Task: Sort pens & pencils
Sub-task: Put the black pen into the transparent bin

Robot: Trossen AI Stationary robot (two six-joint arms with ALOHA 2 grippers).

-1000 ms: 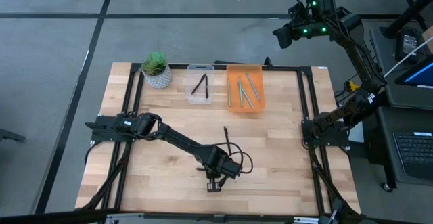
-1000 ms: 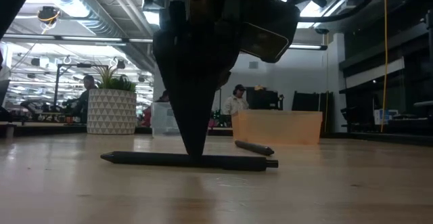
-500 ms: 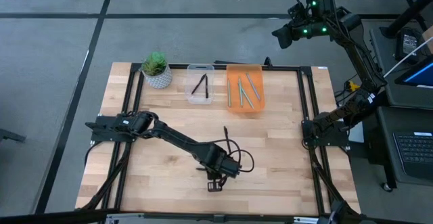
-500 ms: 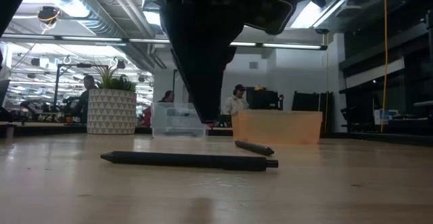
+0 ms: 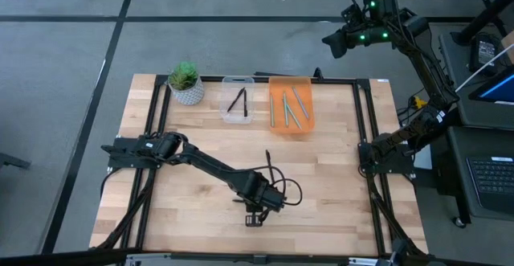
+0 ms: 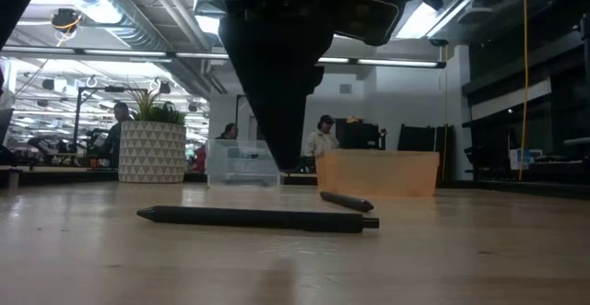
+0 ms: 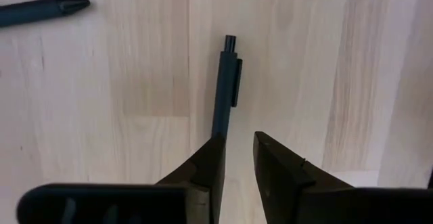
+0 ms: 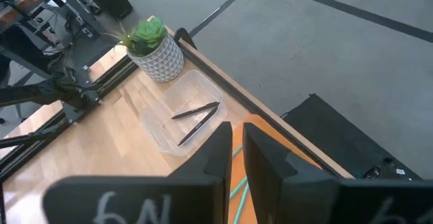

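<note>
Black and slim, the plastic pen (image 6: 258,217) lies flat on the pale wooden table (image 5: 193,218), near the front edge — a second ago the left gripper (image 7: 237,158) stood down on it with its tips together; now it hangs just above, fingers (image 7: 211,163) a little parted, nothing between them. So the pen is not gripped yet — likely a missed or reset pick. Another dark pen (image 6: 347,200) lies beyond. At the back, the clear plastic bin (image 5: 238,99) holds two black sticks, the orange bin (image 5: 291,104) the teal ones. Well clear of the table, the right gripper (image 8: 235,158) waits high, fingers nearly together.
</note>
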